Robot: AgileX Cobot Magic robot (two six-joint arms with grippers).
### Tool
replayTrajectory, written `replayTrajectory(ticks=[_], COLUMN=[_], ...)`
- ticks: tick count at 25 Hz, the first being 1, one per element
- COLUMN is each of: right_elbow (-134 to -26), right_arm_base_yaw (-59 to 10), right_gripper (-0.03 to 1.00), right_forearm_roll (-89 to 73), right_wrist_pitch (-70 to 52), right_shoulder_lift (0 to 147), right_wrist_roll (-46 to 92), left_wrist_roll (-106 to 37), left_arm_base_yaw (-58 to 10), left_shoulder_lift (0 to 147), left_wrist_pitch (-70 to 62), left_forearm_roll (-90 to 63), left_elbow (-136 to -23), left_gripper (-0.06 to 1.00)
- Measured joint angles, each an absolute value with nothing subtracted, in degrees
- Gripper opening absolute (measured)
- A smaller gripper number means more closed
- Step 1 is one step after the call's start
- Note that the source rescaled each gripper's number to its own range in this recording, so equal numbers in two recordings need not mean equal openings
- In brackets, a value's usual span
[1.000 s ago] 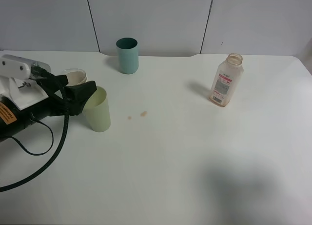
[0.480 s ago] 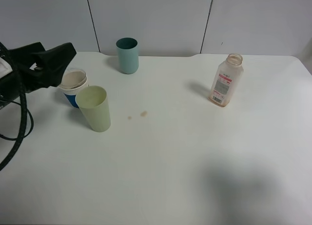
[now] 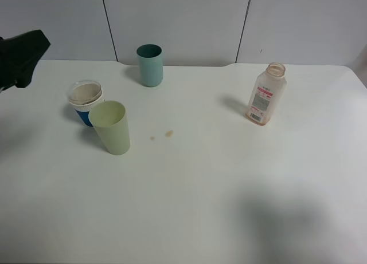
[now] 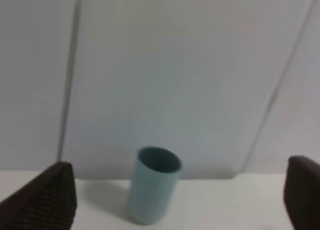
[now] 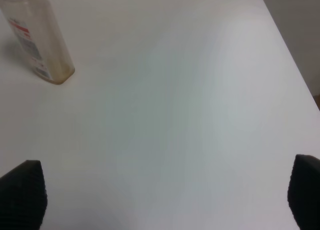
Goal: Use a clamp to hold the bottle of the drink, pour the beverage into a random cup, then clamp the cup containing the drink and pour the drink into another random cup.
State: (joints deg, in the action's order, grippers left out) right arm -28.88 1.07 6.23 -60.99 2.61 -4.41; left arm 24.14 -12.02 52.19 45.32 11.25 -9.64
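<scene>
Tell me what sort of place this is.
Probably a lab test bench, not a kitchen: a bare white table against plain white wall panels, holding only the bottle and a few cups.

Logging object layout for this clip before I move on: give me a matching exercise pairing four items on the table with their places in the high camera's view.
Things:
1. teal cup
2. bottle
3. pale green cup
4. blue-and-white cup

Places:
A. right side of the table, standing alone
B. at the back edge, near the wall
C. left side, right behind the pale green one
D. left side, nearest the front of the cups

Pairs: 1-B, 2-A, 3-D, 4-C
</scene>
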Motion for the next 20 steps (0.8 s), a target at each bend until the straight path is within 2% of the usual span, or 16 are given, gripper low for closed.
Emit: replayTrajectory(ticks=[7,13,20], right_elbow=[-28.9,-28.9,-28.9], right_arm_base_yaw=[1.1,1.1,1.1], right_gripper=[0.93,0.93,0.93], right_forearm_roll=[6.2,6.2,6.2], right_wrist_pitch=[-61.0,-61.0,-61.0], right_shoulder_lift=[2.6,2.6,2.6], right_wrist_roll=[-4.4,-4.4,-4.4], left_wrist_roll=[26.9,26.2,21.1], left_arm_base_yaw=[-6.4,-6.1,-6.1], left_shoulder_lift=[36.8,27.7,23.4], left_wrist_pitch=[26.5,8.0,-6.1], left_forearm_roll=[16.3,16.3,16.0], left_elbow=[-12.9,-17.5,-23.4], left_gripper=[1.0,1.0,1.0])
